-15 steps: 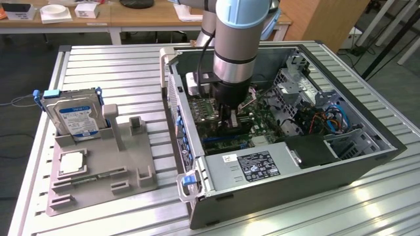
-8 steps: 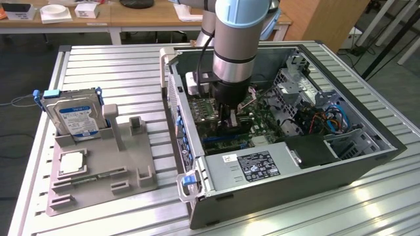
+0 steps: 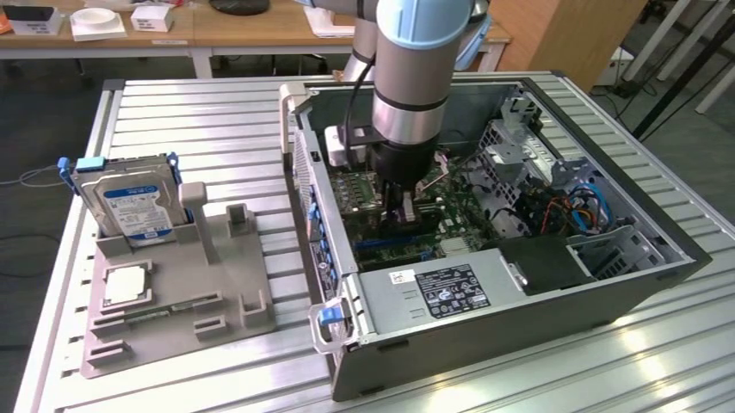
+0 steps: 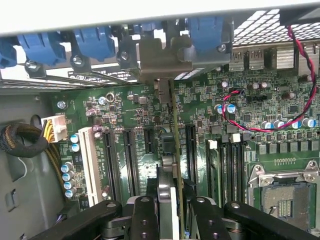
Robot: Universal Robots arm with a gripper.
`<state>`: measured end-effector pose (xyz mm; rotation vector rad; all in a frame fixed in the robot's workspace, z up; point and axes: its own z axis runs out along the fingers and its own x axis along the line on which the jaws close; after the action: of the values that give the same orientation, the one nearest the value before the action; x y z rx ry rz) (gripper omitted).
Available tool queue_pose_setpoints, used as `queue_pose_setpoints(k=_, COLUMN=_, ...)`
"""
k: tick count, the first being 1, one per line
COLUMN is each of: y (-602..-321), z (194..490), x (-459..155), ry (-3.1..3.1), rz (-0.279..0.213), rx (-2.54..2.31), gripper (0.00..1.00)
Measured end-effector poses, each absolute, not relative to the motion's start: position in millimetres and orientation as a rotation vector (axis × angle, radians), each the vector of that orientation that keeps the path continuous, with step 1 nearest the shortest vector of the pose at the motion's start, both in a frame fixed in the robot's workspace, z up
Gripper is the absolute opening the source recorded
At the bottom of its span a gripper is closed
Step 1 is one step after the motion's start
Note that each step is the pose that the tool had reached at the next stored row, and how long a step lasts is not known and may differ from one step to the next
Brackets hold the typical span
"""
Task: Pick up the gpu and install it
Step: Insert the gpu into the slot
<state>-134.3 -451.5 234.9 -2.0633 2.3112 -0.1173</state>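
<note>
gripper (image 4: 170, 207): closed narrow on the gpu (image 4: 176, 150), 1 finger pad each side of the board; fingers (image 4: 144, 215) dark, w/ screw heads.
gripper, ext view (image 3: 404, 200): low inside the PC case (image 3: 483, 335), just above the board, hanging from the grey arm (image 3: 411, 77).
gpu: held on edge, seen edge-on as a thin strip running from the fingers toward the rear wall of the case; stands over the motherboard (image 4: 135, 110) among the expansion slots. Can't tell if it's seated in a slot.
bracket (image 4: 162, 55): grey metal end of the card, up against the rear slot openings, between the blue clips (image 4: 95, 42).
slots: black slot (image 4: 111, 160) and white slot (image 4: 87, 160) lie parallel to the card, on 1 side of it.
CPU socket (image 4: 285, 195): on the other side of the card, open, metal frame round it.
red-black wire (image 4: 250, 127): twisted pair looping across the board near the socket.
cable bundle (image 4: 25, 140): yellow/black, ends in a white plug at the board edge.
PSU (image 3: 448, 292): labelled grey box at the near end of the case.
tray (image 3: 219, 292): grey fixture on the ext view's left of the case, well apart from the gripper.
hard drive (image 3: 129, 202): upright in the tray, blue-white label.
CPU chip (image 3: 124, 284): flat in the tray, in front of the drive.
table (image 3: 172, 112): ribbed metal, carries case & tray.
</note>
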Motion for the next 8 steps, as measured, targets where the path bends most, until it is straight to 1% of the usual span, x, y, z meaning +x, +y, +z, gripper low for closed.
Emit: queue_pose_setpoints(k=8, y=-451.5, z=233.2, x=-134.5, ry=2.311, rz=-0.118, rx=-2.063, gripper=0.29)
